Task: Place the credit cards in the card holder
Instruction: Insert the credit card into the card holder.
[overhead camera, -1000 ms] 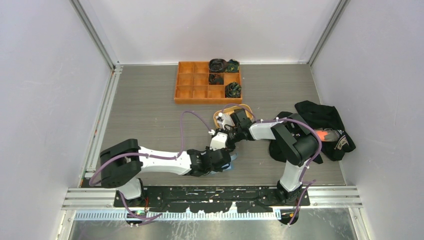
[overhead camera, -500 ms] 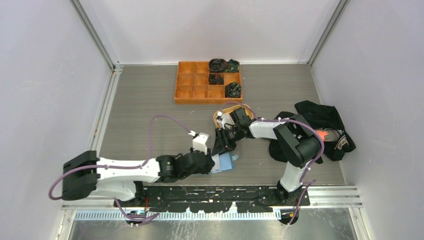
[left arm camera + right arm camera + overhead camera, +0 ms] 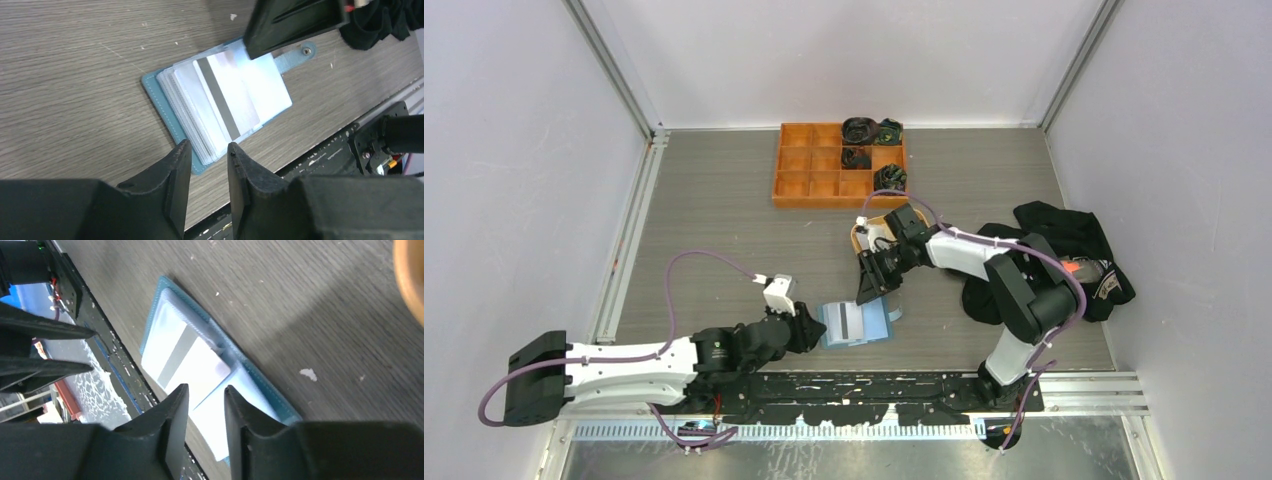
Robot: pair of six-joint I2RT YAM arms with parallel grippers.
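Left gripper [image 3: 208, 147]: just left of the card holder [image 3: 856, 323], low over the table [image 3: 724, 230]. Its fingers are slightly parted with nothing between them, clear of the holder.
Orange tray [image 3: 809, 172]: well behind the card holder, with dark rolled items [image 3: 861, 130] in some right-hand compartments.
Card holder: lies open and flat, blue cover down and clear sleeves fanned up.
Credit card [image 3: 227, 97]: on the holder's sleeves, slightly skewed, grey stripe up. Whether it is tucked into a sleeve, I cannot tell.
Writing: the card's face is washed out and no print can be read.
Right gripper [image 3: 206, 388]: over the holder's right-hand page, fingers a narrow gap apart and empty. Contact with the page cannot be judged.
Snap tab [image 3: 295, 54]: sticks out from the holder's right edge.
Tan dish [image 3: 412, 270]: behind the holder, beyond the right gripper.
Black cloth [image 3: 1074, 235]: well right of the holder.
Edges: the holder's near side lies close to the black base rail [image 3: 874, 386].
Open room: bare wood grain stretches left of and behind the holder.
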